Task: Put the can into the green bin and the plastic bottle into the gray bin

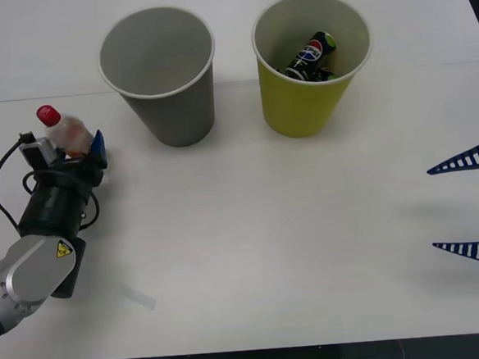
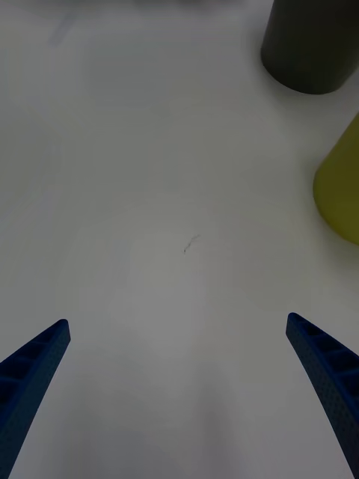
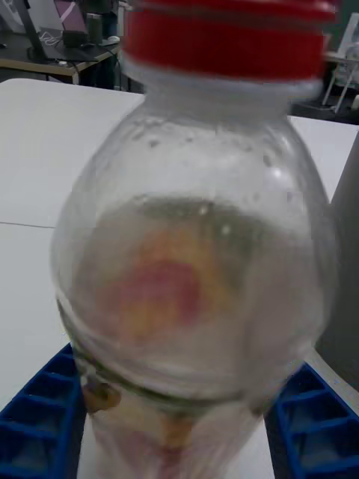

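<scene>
Your green bin (image 1: 312, 100) stands upright in the upper right of the front view, and inside it the can (image 1: 313, 55) lies tilted against the wall, its Pepsi logo facing up. The gray bin (image 1: 168, 94) stands just beside it, in the upper middle of the frame, upright with its mouth open upward. The two bins are near each other but apart.

Your plastic bottle (image 1: 65, 130) is at the left edge of the front view, well left of the gray bin, between the left tool's open fingers, not yet held. Its long axis leans toward the upper left of the frame, with the red cap (image 1: 47, 115) at the far end, away from the wrist. In the left wrist view the bottle (image 3: 191, 284) sits between the two blue ribbed fingers (image 3: 41, 415), which are closing around its lower body but do not yet grip it, so that tool is still closing on the bottle. The gray bin's wall (image 3: 345, 262) shows at the right edge of that view.

Your right tool (image 1: 471, 204) is at the right edge of the front view, above the bare white desk (image 1: 269, 243), its fingers spread wide with nothing between them.
</scene>
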Tool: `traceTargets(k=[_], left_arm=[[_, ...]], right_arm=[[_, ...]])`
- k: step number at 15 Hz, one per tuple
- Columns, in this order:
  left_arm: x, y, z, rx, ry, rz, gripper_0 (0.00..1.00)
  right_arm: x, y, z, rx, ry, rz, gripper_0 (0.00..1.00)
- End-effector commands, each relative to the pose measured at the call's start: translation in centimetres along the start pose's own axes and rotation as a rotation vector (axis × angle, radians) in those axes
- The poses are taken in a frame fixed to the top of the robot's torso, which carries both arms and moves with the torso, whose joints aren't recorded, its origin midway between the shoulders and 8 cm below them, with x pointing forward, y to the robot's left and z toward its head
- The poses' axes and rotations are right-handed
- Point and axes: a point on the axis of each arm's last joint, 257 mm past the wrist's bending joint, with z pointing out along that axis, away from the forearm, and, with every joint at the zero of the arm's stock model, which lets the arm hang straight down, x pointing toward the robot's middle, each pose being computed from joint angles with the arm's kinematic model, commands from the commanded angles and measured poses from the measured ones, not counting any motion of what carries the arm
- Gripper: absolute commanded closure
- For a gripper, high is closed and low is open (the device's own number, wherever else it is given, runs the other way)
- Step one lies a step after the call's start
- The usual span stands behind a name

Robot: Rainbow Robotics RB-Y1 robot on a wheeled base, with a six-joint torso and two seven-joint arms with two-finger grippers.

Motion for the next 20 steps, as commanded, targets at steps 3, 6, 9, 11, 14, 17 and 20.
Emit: traceTargets(k=[3, 6, 9, 11, 14, 17, 20], left_arm=[[0.0, -0.1, 0.0, 0.006, 0.005, 0.011, 1.0], [-0.7, -0.1, -0.7, 0.043, 0.062, 0.006, 1.0], [-2.4, 0.2, -2.2, 0.09, 0.108, -0.006, 1.0], [-3.5, -0.2, -3.5, 0.13, 0.144, -0.018, 1.0], [-5.3, -0.8, -5.3, 0.189, 0.198, -0.029, 1.0], [-7.1, -0.6, -6.6, 0.234, 0.253, -0.039, 1.0], [-8.6, -0.6, -7.9, 0.274, 0.328, -0.043, 1.0]], right_arm=[[0.0, 0.0, 0.0, 0.0, 0.0, 0.0, 0.0], [0.0, 0.0, 0.0, 0.0, 0.0, 0.0, 0.0], [0.0, 0.0, 0.0, 0.0, 0.0, 0.0, 0.0], [0.0, 0.0, 0.0, 0.0, 0.0, 0.0, 0.0], [0.0, 0.0, 0.0, 0.0, 0.0, 0.0, 0.0], [0.0, 0.0, 0.0, 0.0, 0.0, 0.0, 0.0], [0.0, 0.0, 0.0, 0.0, 0.0, 0.0, 0.0]])
